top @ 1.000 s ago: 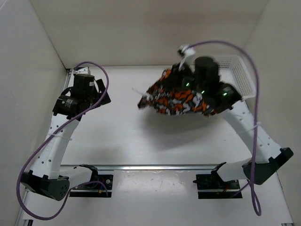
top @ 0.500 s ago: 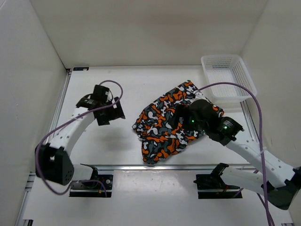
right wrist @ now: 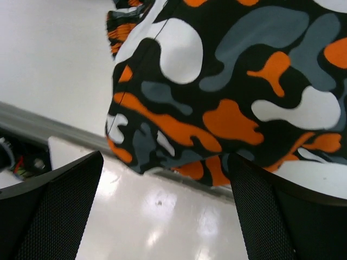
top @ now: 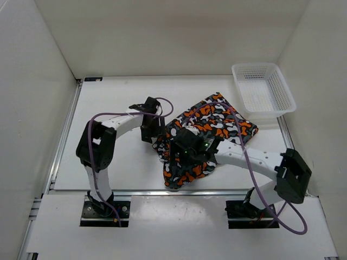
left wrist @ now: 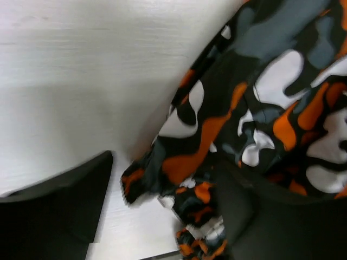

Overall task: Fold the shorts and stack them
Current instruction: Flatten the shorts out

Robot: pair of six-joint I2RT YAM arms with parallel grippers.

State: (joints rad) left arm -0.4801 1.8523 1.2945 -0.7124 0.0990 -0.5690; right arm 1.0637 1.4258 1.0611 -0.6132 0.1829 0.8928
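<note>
The shorts (top: 217,122), blotched orange, black, grey and white, lie crumpled on the table (top: 119,168) right of centre, reaching down to the front rail. My left gripper (top: 153,131) sits at their left edge. In the left wrist view its jaws stand apart, and a bunched hem of the shorts (left wrist: 184,173) lies between the fingers (left wrist: 65,200). My right gripper (top: 181,157) hovers over the shorts' lower left part. In the right wrist view it (right wrist: 165,162) is wide open and holds nothing, with the shorts (right wrist: 227,81) beyond its fingertips.
A white mesh basket (top: 255,65) stands at the back right corner, apart from the shorts. White walls close in the left, back and right sides. A metal rail (top: 135,191) runs along the front edge.
The right gripper opened and dropped the shorts onto the table, then swung toward their near-left part. The left arm moved right to the shorts' left edge, and its jaws have narrowed.
</note>
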